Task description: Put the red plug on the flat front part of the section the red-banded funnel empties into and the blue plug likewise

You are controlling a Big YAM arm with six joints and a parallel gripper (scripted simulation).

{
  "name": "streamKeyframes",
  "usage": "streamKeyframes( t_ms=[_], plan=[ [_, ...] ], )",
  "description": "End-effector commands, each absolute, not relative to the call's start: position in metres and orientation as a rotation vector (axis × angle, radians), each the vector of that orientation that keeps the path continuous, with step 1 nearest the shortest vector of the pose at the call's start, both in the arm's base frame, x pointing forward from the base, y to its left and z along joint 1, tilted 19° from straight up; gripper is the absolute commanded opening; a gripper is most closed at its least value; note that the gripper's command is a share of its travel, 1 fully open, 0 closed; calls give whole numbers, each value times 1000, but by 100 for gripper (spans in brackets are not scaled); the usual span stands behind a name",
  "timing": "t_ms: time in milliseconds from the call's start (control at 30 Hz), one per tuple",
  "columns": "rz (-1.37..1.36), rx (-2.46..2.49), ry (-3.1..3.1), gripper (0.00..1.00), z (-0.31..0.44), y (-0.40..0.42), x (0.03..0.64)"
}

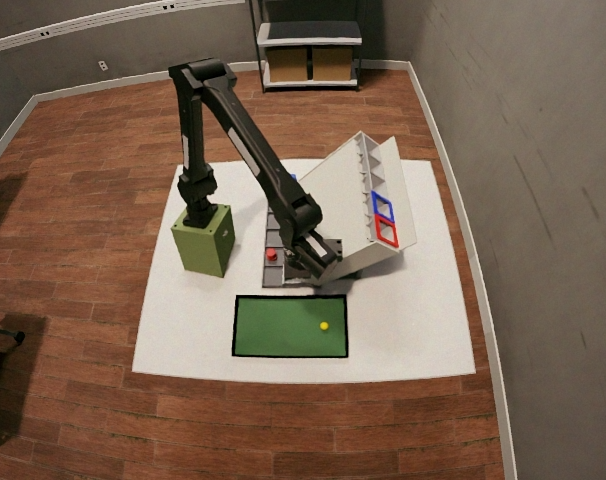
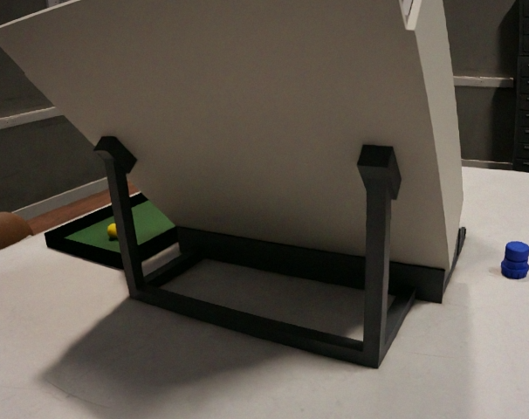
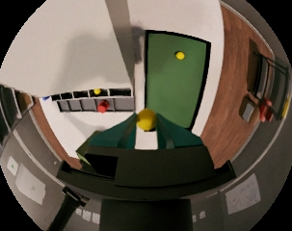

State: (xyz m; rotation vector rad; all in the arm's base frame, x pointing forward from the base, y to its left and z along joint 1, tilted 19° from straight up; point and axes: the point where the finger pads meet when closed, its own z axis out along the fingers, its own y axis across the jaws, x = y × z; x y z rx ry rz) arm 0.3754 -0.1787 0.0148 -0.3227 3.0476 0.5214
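My gripper [image 3: 146, 116] is shut on a yellow marble [image 3: 146, 115], held above the near end of the sections, beside the tray. The red plug [image 1: 270, 254] [image 3: 103, 106] stands on the flat front part of the second section from the tray side. A yellow marble [image 3: 97, 91] lies in the compartment behind it. The blue plug [image 1: 293, 177] [image 2: 515, 260] [image 3: 45, 97] stands on the table past the far end, partly hidden by the arm in the top view. The red-banded funnel [image 1: 377, 227] is at the near end of the top row; the blue-banded funnel [image 1: 382, 197] is beside it.
The green tray [image 1: 272, 330] [image 3: 170, 87] holds one yellow marble [image 1: 324, 326] [image 2: 112, 230] [image 3: 180, 56]. The tall sloping cover [image 1: 339, 191] [image 2: 256, 113] [image 3: 39, 48] rises beside the gripper and hides the pipes. Its dark stand [image 2: 376, 252] is behind it.
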Motion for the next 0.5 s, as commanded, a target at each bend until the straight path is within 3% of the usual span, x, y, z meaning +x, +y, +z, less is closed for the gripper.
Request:
streamKeyframes(
  t_ms=[0,467],
  plan=[
    [465,-299,3023,0,46,-182,398],
    [473,-300,3016,0,169,-108,413]
  ],
)
